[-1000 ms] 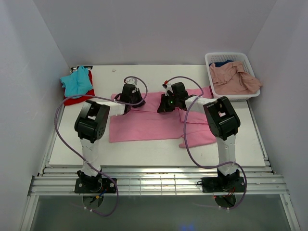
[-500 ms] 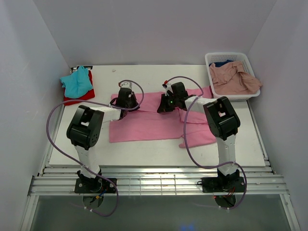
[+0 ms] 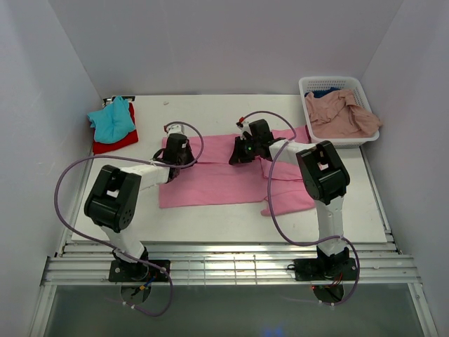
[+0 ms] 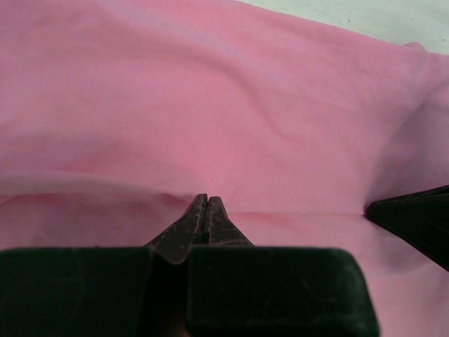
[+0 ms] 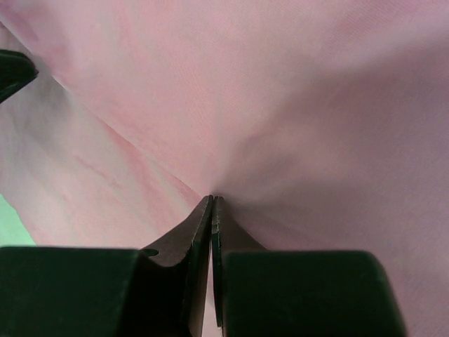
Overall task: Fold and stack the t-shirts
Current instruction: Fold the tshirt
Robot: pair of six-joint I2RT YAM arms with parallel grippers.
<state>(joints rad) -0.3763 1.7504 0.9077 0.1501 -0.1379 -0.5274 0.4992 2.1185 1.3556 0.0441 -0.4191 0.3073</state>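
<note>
Mid-fold: pink t-shirt (image 3: 210, 186) lies flat mid-table, left gripper (image 4: 205, 199) and right gripper (image 5: 211, 199) shut over its middle, so next likely the left sweeps on left to smooth it while the right stays still, teal t-shirt (image 3: 112, 121) stacked far-left.

Bright pink t-shirt (image 4: 245, 105) fills nearly our whole frame. Our left gripper (image 4: 207, 200) sits low centre, jaws shut and empty over a fold. Table (image 4: 379, 14) peeks in upper right, and there's a dark shape (image 4: 417, 217) at the right edge.
</note>
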